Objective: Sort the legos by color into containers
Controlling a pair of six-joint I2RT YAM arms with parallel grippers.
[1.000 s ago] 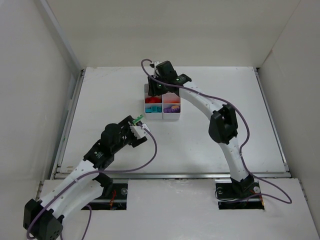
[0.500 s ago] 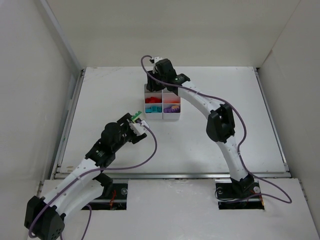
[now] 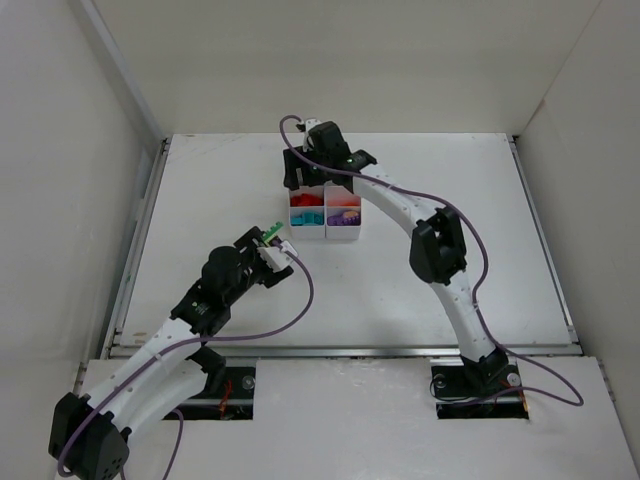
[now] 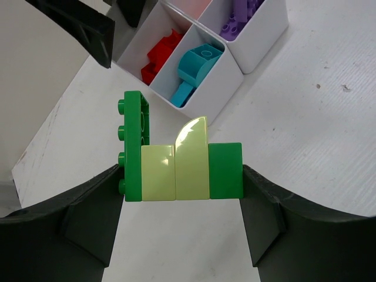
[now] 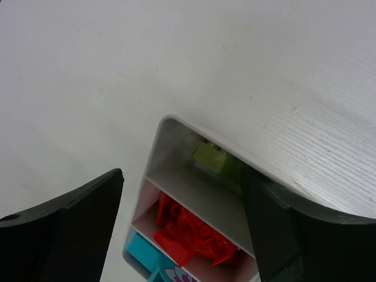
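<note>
My left gripper (image 3: 272, 240) (image 4: 182, 176) is shut on a joined clump of green and yellow-green legos (image 4: 182, 164), held above the table just short of the box's near-left corner. The white six-compartment box (image 3: 340, 238) holds red legos (image 3: 306, 200), teal legos (image 3: 305, 217), orange legos (image 3: 343, 200) and purple legos (image 3: 343, 216). My right gripper (image 3: 305, 175) (image 5: 182, 176) is open and empty over the far-left compartment, where a yellow-green lego (image 5: 211, 157) lies. Red legos (image 5: 194, 232) and teal legos (image 5: 144, 249) show below it. The box wall (image 5: 154, 158) sits between my right fingers.
In the left wrist view the box (image 4: 205, 88) lies ahead with a teal piece (image 4: 197, 67), red bricks (image 4: 161, 53) and purple bricks (image 4: 241, 14). White enclosure walls ring the table (image 3: 450, 270). The right arm arches over the table's right half.
My right gripper has shifted a little to the left over the box's far-left compartment. My left gripper with its clump has edged slightly left and farther out.
</note>
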